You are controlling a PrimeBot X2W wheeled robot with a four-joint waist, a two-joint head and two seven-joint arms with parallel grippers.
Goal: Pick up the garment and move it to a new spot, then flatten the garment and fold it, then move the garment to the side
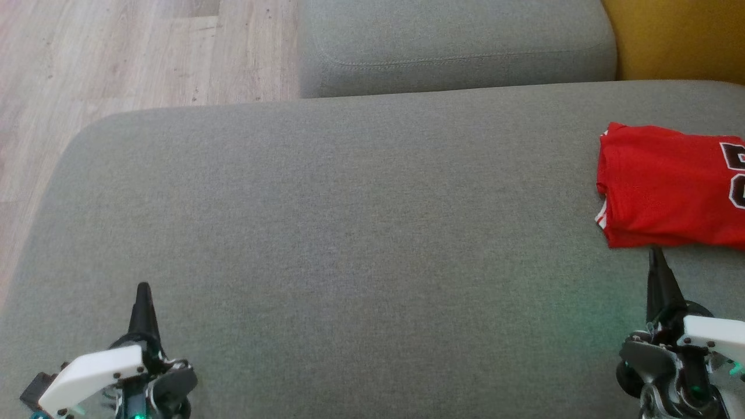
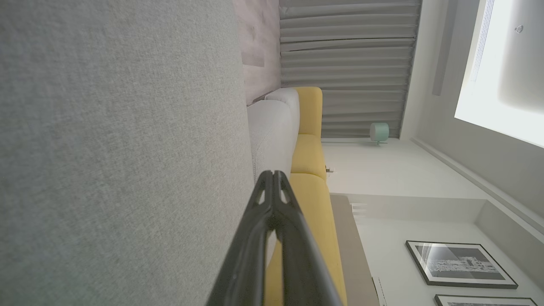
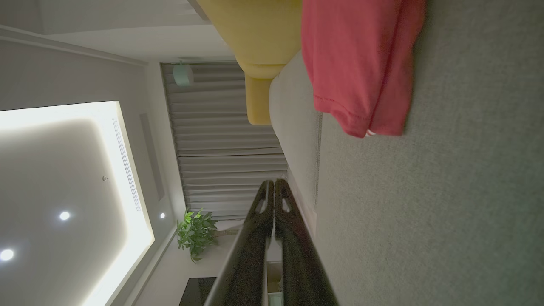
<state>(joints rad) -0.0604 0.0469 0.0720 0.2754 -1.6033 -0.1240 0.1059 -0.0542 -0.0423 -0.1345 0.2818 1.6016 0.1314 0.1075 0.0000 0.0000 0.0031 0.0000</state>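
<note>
My left hand (image 1: pixel 143 288) and right hand (image 1: pixel 656 251) sit closed and empty, as the garment (image 1: pixel 669 186) lies folded aside on the sofa (image 1: pixel 349 233).

Softly, evenly lit from the head camera, with a faint green cast on the grey cushion (image 1: pixel 582 314). Dimmer from the right wrist (ceiling panel (image 3: pixel 63 178) blown out white); stretched at wide-angle edges.
</note>
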